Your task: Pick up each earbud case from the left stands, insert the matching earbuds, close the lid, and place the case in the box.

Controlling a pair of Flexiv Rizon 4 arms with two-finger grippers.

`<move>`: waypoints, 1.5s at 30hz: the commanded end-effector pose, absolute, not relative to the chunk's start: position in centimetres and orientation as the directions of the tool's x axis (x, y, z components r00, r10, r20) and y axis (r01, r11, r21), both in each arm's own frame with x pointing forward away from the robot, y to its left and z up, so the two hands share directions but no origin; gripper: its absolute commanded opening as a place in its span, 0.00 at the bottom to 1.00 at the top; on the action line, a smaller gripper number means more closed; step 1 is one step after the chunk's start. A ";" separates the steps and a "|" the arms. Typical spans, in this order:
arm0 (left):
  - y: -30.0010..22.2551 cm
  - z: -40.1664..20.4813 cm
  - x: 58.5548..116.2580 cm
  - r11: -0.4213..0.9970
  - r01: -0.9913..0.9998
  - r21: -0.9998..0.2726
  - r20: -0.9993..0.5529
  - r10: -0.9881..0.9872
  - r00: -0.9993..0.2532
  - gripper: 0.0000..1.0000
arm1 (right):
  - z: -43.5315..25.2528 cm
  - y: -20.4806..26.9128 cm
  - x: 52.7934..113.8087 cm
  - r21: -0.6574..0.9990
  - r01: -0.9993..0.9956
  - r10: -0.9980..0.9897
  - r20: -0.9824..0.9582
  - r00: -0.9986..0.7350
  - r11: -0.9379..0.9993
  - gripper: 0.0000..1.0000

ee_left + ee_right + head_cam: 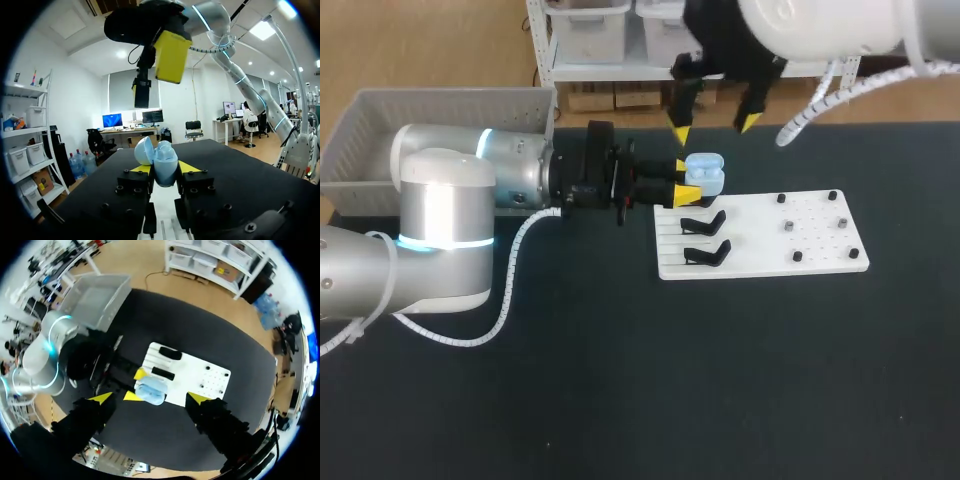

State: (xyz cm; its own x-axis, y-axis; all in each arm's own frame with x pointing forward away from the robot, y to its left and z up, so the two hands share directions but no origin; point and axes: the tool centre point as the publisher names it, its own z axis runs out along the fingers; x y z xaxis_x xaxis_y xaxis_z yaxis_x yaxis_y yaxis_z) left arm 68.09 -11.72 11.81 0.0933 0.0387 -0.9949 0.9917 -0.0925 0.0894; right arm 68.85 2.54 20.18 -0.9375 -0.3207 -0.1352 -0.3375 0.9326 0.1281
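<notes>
A dark surface [620, 380] carries one white board [760, 268] and, at its far left corner, one grey slatted box [440, 110]. On the left part of the board two black stands [704, 222] are bare, one behind the other. On its right part six small dark or grey pieces [788, 227] sit in three rows of two, too small to name.

There is one earbud case [704, 172], light blue, at the far left corner of the board with its lid hinged open. The left arm [510, 180] lies low across the surface from the left, and its jaws pinch the case from two sides, one yellow fingertip [682, 165] on each flank. In the left wrist view the case [163, 164] sits upright between the two yellow tips [191, 167], lid [144, 150] tipped back, the white board just beneath. Whether it touches a stand I cannot tell.

The right arm [820, 25] comes in from the far right and hangs above the case. Its jaws are spread wide and hold nothing, with the two yellow tips [748, 123] well apart. In the right wrist view the case [151, 389] lies below, between those spread tips [200, 399], with the two bare stands [170, 354] beside it on the board [210, 382].
</notes>
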 end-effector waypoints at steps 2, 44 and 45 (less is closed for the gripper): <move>-11.7 11.8 67.9 -0.086 0.992 0.093 -0.995 0.036 0.096 0.00 | 19.2 0.9 70.0 0.140 -0.145 -0.106 -0.255 -0.961 0.980 1.00; -11.7 11.8 67.9 -0.086 0.992 0.093 -0.995 0.036 0.096 0.00 | 17.6 -1.4 68.9 0.117 -0.089 -0.046 -0.330 -0.943 0.989 1.00; -11.7 11.8 67.9 -0.086 0.992 0.093 -0.995 0.036 0.096 0.00 | 18.5 -1.5 68.5 0.113 -0.101 -0.054 -0.363 -0.930 0.988 1.00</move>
State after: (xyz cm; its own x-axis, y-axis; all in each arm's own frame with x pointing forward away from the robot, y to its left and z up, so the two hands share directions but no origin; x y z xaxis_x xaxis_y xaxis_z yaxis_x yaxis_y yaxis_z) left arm 68.08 -11.72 11.81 0.0932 0.0388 -0.9949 0.9917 -0.0925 0.0893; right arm 71.62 -0.20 16.81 -0.9725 -0.0590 -0.2253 -0.0851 0.9905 0.1080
